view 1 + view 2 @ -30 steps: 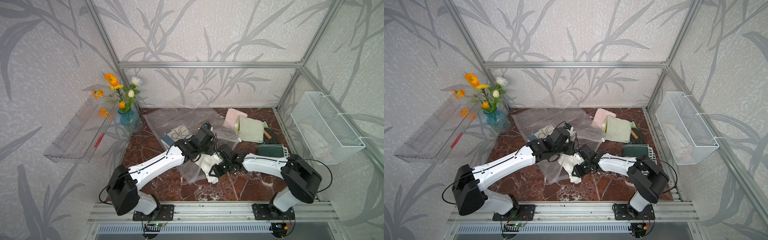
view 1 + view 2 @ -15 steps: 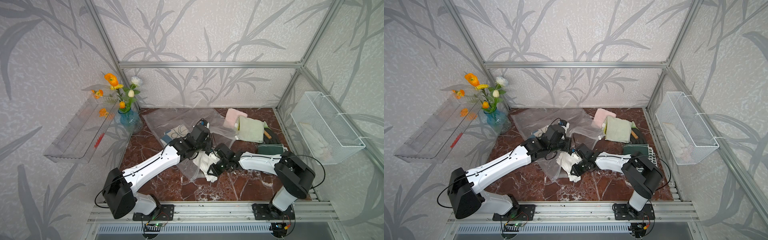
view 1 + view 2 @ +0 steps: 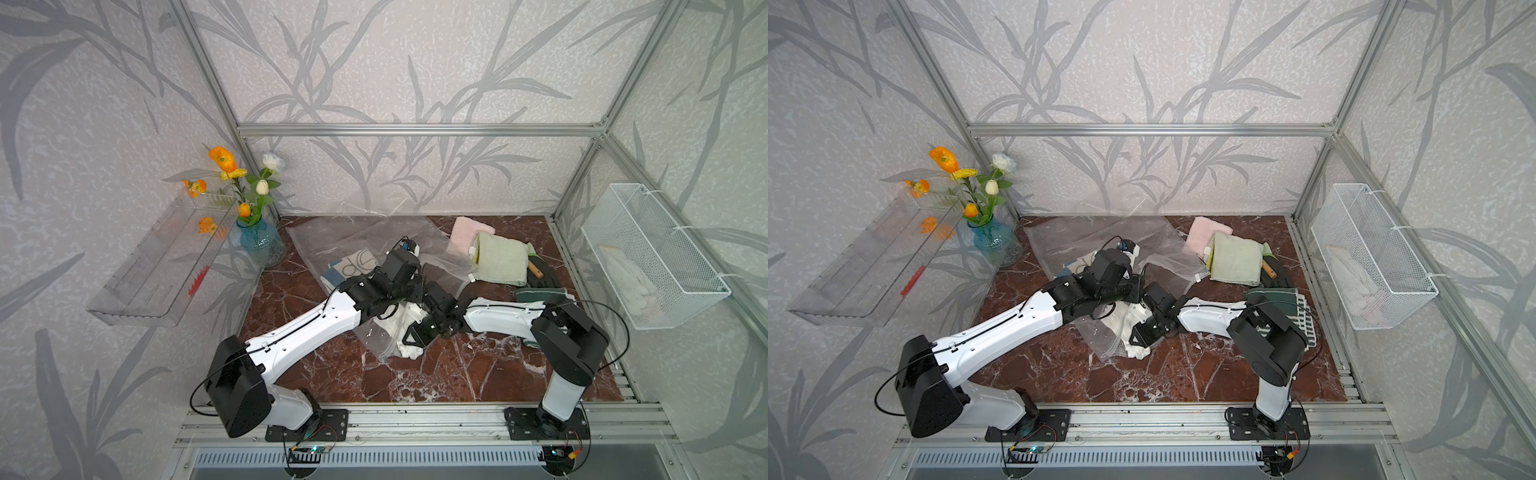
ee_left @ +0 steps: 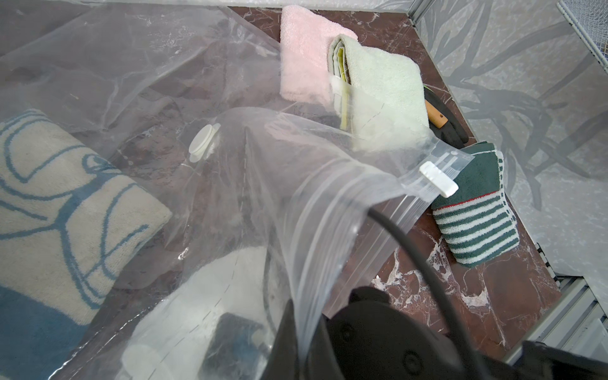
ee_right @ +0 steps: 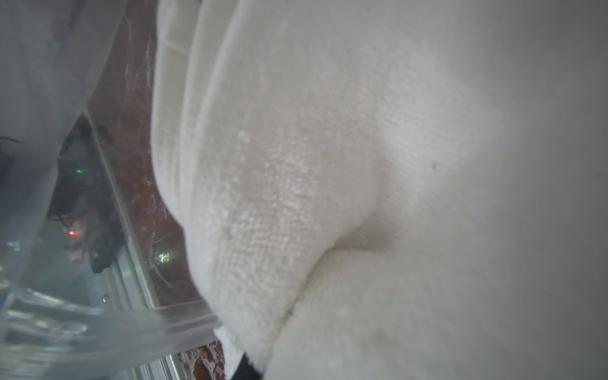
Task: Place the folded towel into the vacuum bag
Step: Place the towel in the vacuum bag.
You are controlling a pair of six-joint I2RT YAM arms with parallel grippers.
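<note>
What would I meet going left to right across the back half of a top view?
Shelf → vase → patterned towel → pink towel → green towel → wire basket

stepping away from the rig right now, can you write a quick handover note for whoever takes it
Hands: the left hand is shut on the zip-seal edge of the vacuum bag, holding its mouth lifted open. The right hand is pressed into the white towel at that mouth; whether it grips cannot be told.
Done: the towel is partly inside, visible through the plastic in the left wrist view.
Left: in both top views one end seems to poke out past the bag's near edge. Push it fully in, then release both.
</note>
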